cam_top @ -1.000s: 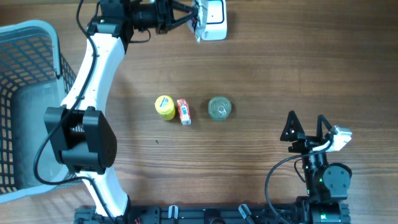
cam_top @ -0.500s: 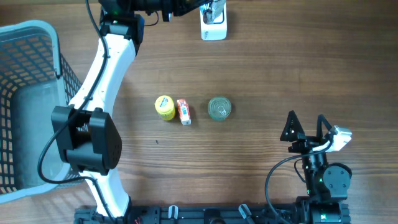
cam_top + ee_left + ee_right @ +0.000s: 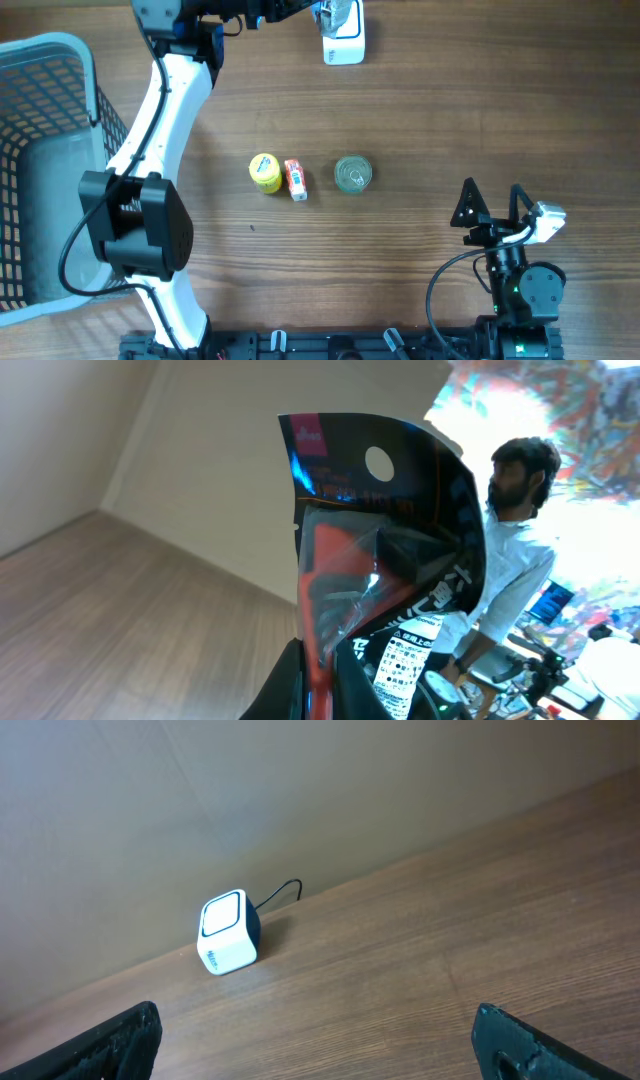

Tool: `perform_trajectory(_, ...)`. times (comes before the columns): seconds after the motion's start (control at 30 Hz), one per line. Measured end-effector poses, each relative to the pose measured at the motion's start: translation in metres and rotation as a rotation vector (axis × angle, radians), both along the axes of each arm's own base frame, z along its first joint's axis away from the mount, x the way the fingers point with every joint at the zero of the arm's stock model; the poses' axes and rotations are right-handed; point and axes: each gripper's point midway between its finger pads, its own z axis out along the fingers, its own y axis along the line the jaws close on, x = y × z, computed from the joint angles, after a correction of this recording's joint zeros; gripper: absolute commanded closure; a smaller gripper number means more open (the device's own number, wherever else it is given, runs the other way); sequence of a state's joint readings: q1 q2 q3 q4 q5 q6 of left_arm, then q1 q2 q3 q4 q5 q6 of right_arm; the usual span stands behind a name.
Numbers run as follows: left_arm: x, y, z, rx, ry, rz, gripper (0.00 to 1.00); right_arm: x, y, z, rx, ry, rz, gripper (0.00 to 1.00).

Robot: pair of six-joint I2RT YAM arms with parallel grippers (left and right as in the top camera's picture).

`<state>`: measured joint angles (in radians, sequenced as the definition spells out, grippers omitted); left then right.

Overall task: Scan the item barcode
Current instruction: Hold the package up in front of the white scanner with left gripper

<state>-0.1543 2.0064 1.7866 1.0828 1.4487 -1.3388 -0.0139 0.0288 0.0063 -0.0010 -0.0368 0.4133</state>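
At the table's (image 3: 450, 120) far edge, the packet (image 3: 337, 12) is cut off overhead.

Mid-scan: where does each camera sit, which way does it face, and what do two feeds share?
Overhead: above the table, looking straight down on scanner, basket and three small items; both arms show.
Left wrist: on the raised left arm, facing the room; left gripper, shut on a dark packet, takes up the middle of the view.
Right wrist: low over the table, facing the far wall and scanner; its open fingers show.
Shared: overhead and right wrist both show the scanner.
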Motion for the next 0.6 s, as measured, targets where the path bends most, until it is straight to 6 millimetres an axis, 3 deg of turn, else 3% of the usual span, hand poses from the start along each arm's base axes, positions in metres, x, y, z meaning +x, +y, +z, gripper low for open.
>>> perform_trajectory(0.13, -0.01, 0.001, 0.008, -0.006, 0.107, -0.022, 0.96, 0.0, 0.0, 0.0, 0.0, 0.0, 0.0, 0.0)
perform_trajectory(0.33, -0.006, 0.0, 0.004, 0.018, 0.247, -0.033, 0.96, 0.0, 0.0, 0.0, 0.0, 0.0, 0.0, 0.0)
perform_trajectory(0.47, 0.022, -0.004, -0.032, 0.076, 0.475, -0.012, 0.96, 0.0, 0.0, 0.0, 0.0, 0.0, 0.0, 0.0)
perform_trajectory(0.6, 0.073, -0.003, -0.084, 0.081, 0.667, 0.248, 0.96, 0.0, 0.0, 0.0, 0.0, 0.0, 0.0, 0.0)
